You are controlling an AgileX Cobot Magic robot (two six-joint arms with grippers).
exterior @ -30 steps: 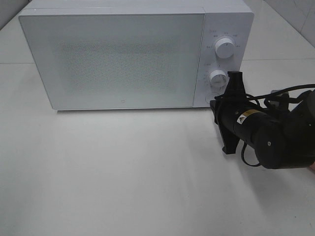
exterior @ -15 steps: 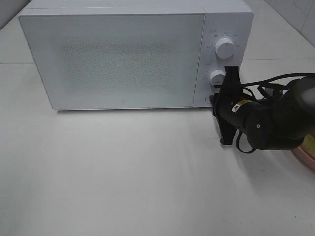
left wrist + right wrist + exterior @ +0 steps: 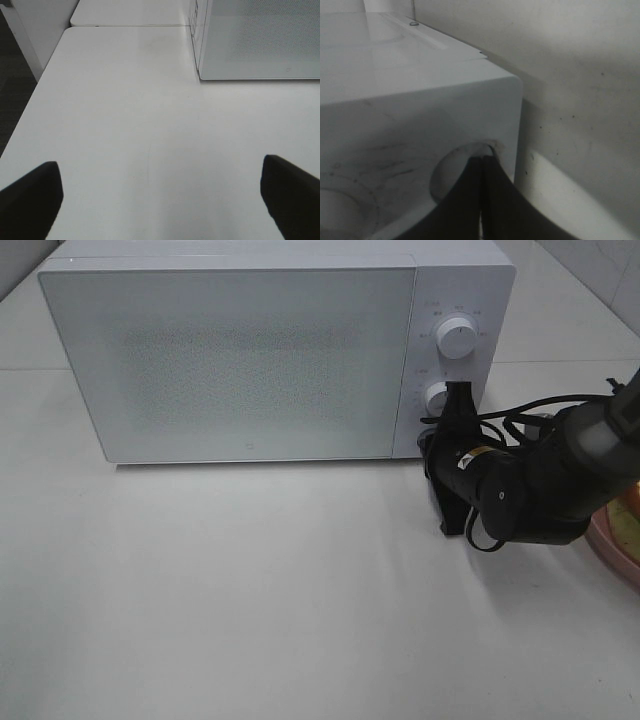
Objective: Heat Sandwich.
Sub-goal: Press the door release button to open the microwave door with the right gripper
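Observation:
The white microwave (image 3: 240, 360) stands at the back of the table with its door shut. My right gripper (image 3: 436, 436) is shut, and its tips are at the bottom of the control panel, below the lower knob (image 3: 440, 398). In the right wrist view the shut fingertips (image 3: 482, 160) press into a round recess (image 3: 451, 172) in the panel. A thin tan sliver of the sandwich (image 3: 632, 508) shows at the right edge on the pink plate (image 3: 612, 540), mostly cut off and behind the arm. My left gripper (image 3: 160, 200) is open over bare table to the left of the microwave.
The upper knob (image 3: 457, 338) sits above the lower one on the panel. White table (image 3: 250, 590) stretches in front of the microwave. In the left wrist view the table's edge (image 3: 30, 100) drops to a dark floor.
My right arm has moved left, toward the microwave, bringing its shut fingers up to the bottom of the panel. The pink plate has come into view behind it. The left gripper has stayed open.

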